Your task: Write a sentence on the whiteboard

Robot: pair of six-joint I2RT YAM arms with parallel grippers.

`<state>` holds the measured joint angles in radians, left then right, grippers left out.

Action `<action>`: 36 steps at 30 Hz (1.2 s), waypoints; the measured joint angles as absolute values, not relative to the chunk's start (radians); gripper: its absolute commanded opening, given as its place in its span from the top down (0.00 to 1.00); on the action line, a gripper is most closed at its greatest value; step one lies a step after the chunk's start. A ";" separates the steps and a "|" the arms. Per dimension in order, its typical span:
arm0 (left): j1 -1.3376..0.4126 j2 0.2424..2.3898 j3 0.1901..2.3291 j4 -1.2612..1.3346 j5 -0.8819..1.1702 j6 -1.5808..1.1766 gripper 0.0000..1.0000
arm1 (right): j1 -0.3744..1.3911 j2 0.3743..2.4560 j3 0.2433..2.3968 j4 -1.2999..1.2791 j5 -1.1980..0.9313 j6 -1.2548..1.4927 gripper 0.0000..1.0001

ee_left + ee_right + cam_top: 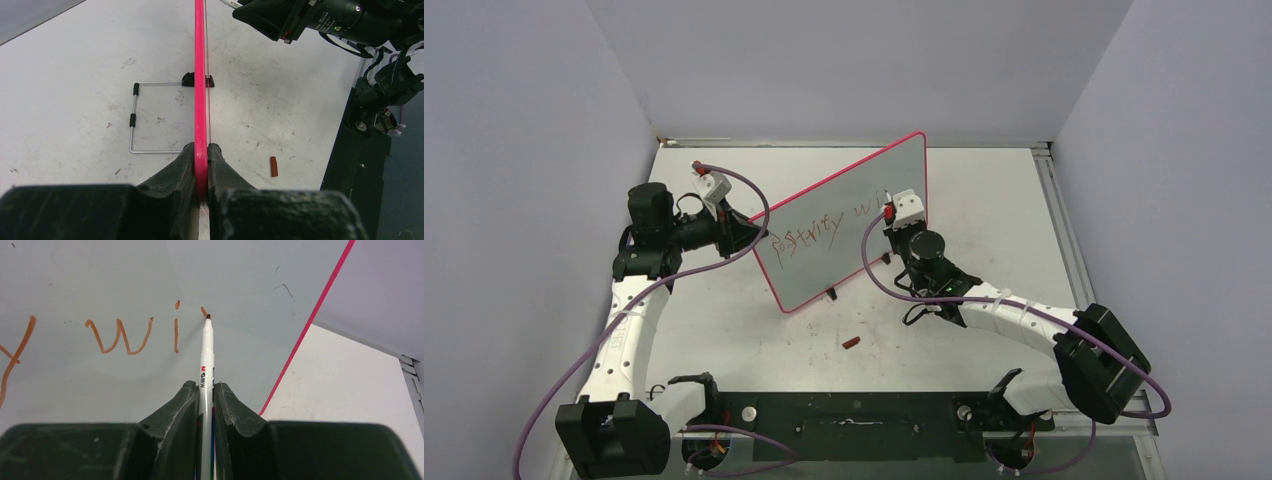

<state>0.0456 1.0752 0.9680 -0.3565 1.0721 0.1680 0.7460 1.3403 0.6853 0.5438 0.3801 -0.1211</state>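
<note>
The whiteboard (844, 205) stands tilted on the table, its red-pink rim (200, 75) seen edge-on in the left wrist view. My left gripper (746, 236) (200, 148) is shut on that rim at the board's left edge. My right gripper (894, 216) (202, 386) is shut on a white marker (207, 355), whose tip touches the board face (100, 280) just right of the letters "wi". The sentence (824, 228) (125, 335) is a dark-red scrawl; a word ending in "y" and then "wi" show, with a short fresh stroke at the tip.
A small red marker cap (852, 343) (273, 166) lies on the table in front of the board. The board's wire stand (150, 117) and black feet (197, 80) rest on the scuffed tabletop. Walls close in on three sides.
</note>
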 measured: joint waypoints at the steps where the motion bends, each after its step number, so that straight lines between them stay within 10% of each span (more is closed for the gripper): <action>1: 0.046 1.075 0.968 -0.356 1.072 0.168 1.00 | 0.746 1.341 0.684 0.545 0.379 -0.118 0.95; 36: 0.046 1.075 0.968 -0.357 1.071 0.166 1.00 | 0.739 1.357 0.685 0.547 0.393 -0.147 0.95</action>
<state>0.0456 1.0752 0.9680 -0.3569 1.0710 0.1658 0.7387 1.3575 0.6849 0.5472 0.3935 -0.1471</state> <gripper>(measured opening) 0.056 0.149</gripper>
